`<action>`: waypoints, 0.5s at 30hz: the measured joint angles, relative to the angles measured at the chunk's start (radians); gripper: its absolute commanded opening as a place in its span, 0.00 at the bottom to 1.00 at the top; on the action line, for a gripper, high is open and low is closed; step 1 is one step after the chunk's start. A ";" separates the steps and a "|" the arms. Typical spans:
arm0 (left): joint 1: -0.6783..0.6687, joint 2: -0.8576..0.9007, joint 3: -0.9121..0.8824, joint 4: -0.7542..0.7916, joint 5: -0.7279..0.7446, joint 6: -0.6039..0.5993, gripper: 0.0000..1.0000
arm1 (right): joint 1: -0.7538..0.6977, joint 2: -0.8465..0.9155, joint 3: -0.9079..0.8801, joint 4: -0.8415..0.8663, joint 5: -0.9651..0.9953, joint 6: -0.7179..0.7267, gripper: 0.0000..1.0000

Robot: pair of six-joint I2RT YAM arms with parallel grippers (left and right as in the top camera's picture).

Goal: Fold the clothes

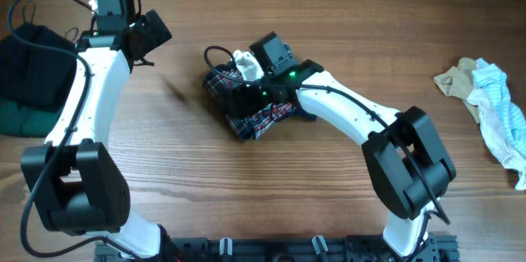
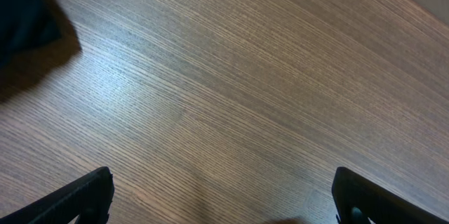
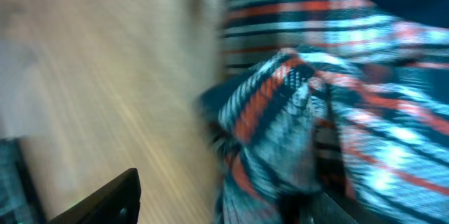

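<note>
The clothes being handled are a red, navy and white plaid piece [image 1: 261, 117], bunched in a rough bundle at the table's centre. My right gripper [image 1: 240, 88] is down on its far left part. In the blurred right wrist view its jaws stand apart; a fold of the plaid fabric [image 3: 295, 112] lies between them against the right finger, and bare wood shows by the left finger [image 3: 112, 196]. My left gripper [image 1: 152, 36] hovers at the far left, well away from the plaid piece. It is open [image 2: 221, 199] over bare wood, with nothing between its fingers.
A dark green and black garment pile [image 1: 29, 73] lies at the table's left edge; its dark corner [image 2: 24, 6] shows in the left wrist view. A beige piece and a light blue and white striped piece [image 1: 493, 106] lie at the far right.
</note>
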 measured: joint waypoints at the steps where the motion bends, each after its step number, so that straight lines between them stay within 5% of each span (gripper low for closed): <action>1: 0.000 0.000 0.000 0.000 0.000 0.000 1.00 | 0.001 0.000 0.000 0.005 -0.061 0.003 0.72; 7: 0.000 0.000 0.000 0.000 0.000 0.000 1.00 | 0.000 -0.059 0.000 0.021 -0.266 -0.038 0.72; 12: 0.000 0.000 0.000 0.000 0.000 0.000 1.00 | -0.119 -0.290 0.000 0.016 -0.080 -0.092 0.73; 15: 0.000 0.000 0.000 0.007 0.000 0.000 1.00 | -0.240 -0.372 0.008 -0.057 0.089 -0.096 0.58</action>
